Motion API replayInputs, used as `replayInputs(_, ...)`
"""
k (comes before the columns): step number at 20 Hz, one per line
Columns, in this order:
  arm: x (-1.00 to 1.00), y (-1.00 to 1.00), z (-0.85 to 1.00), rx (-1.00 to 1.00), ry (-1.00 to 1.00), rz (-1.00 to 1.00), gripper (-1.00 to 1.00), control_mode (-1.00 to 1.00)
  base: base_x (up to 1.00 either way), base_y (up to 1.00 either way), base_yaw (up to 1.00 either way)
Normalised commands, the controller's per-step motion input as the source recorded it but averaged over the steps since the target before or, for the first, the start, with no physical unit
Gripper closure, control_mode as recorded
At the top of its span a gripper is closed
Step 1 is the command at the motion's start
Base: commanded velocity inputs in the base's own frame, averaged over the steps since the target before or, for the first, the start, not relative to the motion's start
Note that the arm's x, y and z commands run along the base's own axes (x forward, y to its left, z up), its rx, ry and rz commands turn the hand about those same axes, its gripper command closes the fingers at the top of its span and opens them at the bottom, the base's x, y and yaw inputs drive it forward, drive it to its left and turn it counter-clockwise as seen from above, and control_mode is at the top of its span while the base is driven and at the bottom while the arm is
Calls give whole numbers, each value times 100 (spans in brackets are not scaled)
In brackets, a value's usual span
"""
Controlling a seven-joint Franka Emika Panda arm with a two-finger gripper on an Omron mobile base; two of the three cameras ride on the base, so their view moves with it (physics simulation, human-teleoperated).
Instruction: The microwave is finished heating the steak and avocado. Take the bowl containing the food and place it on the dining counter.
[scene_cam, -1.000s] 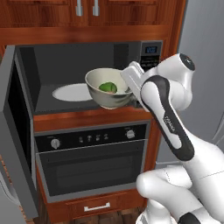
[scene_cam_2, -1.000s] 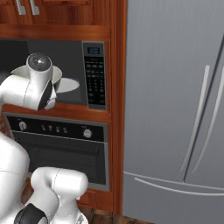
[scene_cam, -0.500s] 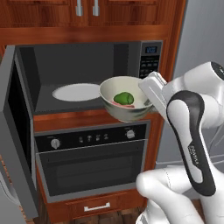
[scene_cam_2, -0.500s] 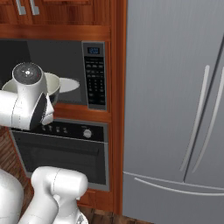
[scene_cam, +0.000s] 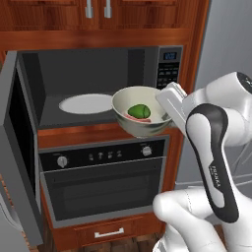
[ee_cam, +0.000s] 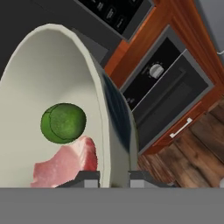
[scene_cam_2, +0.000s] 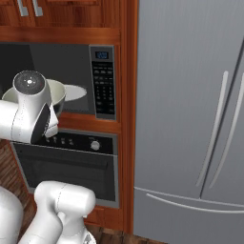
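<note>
The cream-white bowl [scene_cam: 140, 117] hangs in the air just in front of the open microwave [scene_cam: 93, 86], held by its right rim. Inside it lie the green avocado [scene_cam: 139, 110] and the pinkish steak [scene_cam: 140, 119]. My gripper [scene_cam: 165, 106] is shut on the bowl's rim. The hand view has the rim between my fingertips [ee_cam: 89, 176], with the avocado [ee_cam: 63, 122] and steak [ee_cam: 65, 162] inside the bowl [ee_cam: 52, 78]. From the right base view the bowl [scene_cam_2: 57, 93] peeks out behind my arm. The dining counter is out of view.
A flat white plate [scene_cam: 86, 103] lies on the microwave floor. The microwave door [scene_cam: 19, 147] stands swung open at the left. A knobbed oven [scene_cam: 106, 177] sits below, a drawer under it. A tall steel fridge [scene_cam_2: 190, 119] stands to the right.
The bowl has come out of the microwave cavity, moving right and toward the base with my gripper still shut on its rim. The arm has folded back with it.
</note>
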Motion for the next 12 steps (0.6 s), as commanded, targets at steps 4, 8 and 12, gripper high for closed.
replayInputs(4, 0, 0, 0, 0, 0, 0, 100, -100, 0, 0, 0)
replayInputs(8, -18, -3, -2, 0, 0, 0, 100, -100, 0, 0, 0)
replayInputs(12, 0, 0, 0, 0, 0, 0, 100, 100, -54, -33, 3)
